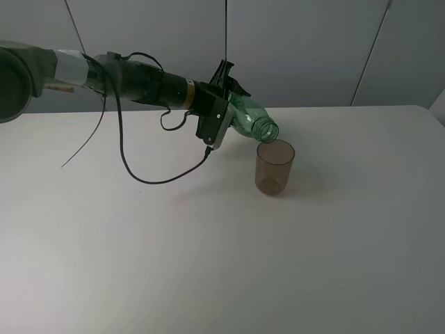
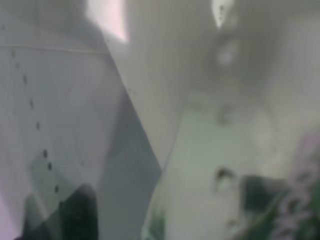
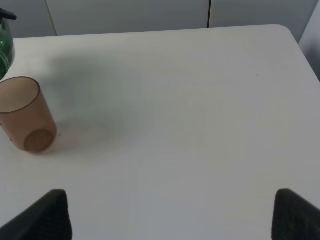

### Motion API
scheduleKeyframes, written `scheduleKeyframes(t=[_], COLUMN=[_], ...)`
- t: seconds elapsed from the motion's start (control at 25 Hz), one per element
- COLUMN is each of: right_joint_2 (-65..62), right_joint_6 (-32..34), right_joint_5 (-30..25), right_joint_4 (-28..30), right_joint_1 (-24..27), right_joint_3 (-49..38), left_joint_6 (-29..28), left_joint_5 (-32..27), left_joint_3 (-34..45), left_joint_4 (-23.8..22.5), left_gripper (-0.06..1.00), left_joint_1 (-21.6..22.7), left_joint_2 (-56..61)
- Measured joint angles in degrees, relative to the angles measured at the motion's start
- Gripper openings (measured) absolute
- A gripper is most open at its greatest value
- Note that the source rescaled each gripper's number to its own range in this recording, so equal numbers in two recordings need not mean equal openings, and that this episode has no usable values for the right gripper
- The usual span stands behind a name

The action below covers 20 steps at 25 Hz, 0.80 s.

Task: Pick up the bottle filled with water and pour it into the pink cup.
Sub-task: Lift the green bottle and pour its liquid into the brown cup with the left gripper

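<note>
The green transparent bottle is held tilted nearly level above the table, its open mouth just over the rim of the pink cup. My left gripper is shut on the bottle's body, reaching in from the left. The cup stands upright on the table; I cannot tell if there is water in it. In the right wrist view the cup stands far off to one side with a bit of the bottle above it. My right gripper is open and holds nothing. The left wrist view is a blur.
The white table stretches wide around the cup. A black cable loops down from the left arm toward the tabletop. Grey wall panels stand behind the table's far edge.
</note>
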State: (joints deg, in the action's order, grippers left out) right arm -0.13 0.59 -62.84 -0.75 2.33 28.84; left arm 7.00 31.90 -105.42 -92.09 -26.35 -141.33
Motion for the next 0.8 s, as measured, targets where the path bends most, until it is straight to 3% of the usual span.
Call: scheduleKeyframes(t=[0.8], right_joint_2=[0.00], right_joint_6=[0.00], right_joint_5=[0.00], right_joint_4=[0.00], right_joint_1=[0.00], right_joint_3=[0.00], left_joint_6=[2.63], left_joint_5=[-2.39], left_joint_3=[-3.21], left_joint_4=[-4.95], left_gripper=[0.01], left_joint_1=[-1.19], left_joint_2=[0.00])
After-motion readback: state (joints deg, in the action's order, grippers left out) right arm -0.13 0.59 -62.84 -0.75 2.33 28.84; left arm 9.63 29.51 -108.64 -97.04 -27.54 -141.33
